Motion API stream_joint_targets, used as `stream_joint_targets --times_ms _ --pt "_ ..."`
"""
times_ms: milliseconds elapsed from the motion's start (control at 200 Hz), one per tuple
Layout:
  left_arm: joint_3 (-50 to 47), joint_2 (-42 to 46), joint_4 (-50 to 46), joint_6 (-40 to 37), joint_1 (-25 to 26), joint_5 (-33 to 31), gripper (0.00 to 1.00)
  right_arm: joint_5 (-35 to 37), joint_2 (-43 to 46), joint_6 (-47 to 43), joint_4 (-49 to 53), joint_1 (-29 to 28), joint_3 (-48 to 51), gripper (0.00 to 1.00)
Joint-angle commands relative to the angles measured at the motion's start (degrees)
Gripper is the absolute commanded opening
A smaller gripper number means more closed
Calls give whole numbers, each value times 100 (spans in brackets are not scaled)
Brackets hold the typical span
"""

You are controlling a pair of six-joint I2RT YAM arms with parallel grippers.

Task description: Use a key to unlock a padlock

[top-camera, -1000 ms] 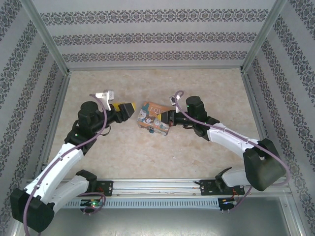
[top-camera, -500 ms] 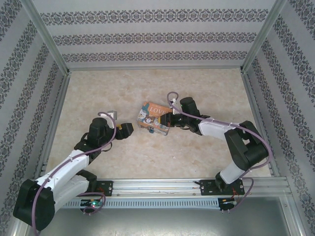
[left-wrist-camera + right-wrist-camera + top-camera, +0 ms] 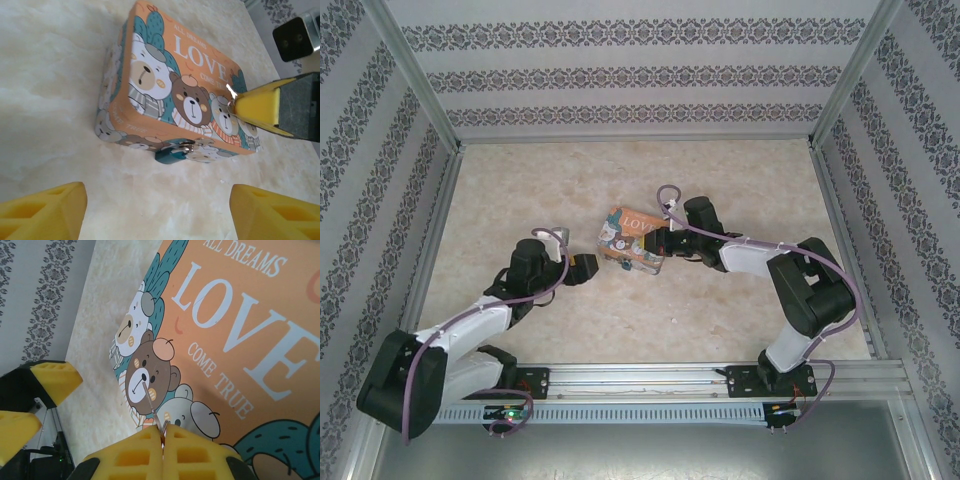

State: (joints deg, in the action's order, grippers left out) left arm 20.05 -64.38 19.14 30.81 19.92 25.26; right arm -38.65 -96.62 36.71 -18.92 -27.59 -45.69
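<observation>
- The padlock (image 3: 169, 156) is sitting low against the front side of the box (image 3: 210, 65), its teal body down by the table (image 3: 50, 90) and its thin shackle seemingly hooked through the box's clasp.
- The key (image 3: 151, 402) is being pinched in the closed jaws of the right gripper (image 3: 163, 432) above the box lid, with a thin silvery blade sticking out.
- The left gripper (image 3: 586, 268) is being held wide, with nothing between its jaws, and is facing the padlock from just in front.
- Both pieces are being judged light, hard and smooth.
- The padlock is likely to swing on its shackle or slide away under a push, so it is best gripped across the flat sides of its body.
- The keyhole cannot be made out, and it needs to be left uncovered by that grip.
- The thin key is likely to twist in the jaws if it is pressed in off-line.
</observation>
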Motion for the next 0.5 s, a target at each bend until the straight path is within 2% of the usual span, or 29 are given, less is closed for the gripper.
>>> stream_joint_targets --times_ms 0,150,495 --pt "-70 -270 656 -255 88 382 73 76 -216 125 93 -196 241 0" --pt "-86 -703 1106 -430 270 420 72 156 -226 230 55 -311 309 0" --pt "199 -1700 1401 -715 580 294 68 262 -206 218 115 -343 281 0"
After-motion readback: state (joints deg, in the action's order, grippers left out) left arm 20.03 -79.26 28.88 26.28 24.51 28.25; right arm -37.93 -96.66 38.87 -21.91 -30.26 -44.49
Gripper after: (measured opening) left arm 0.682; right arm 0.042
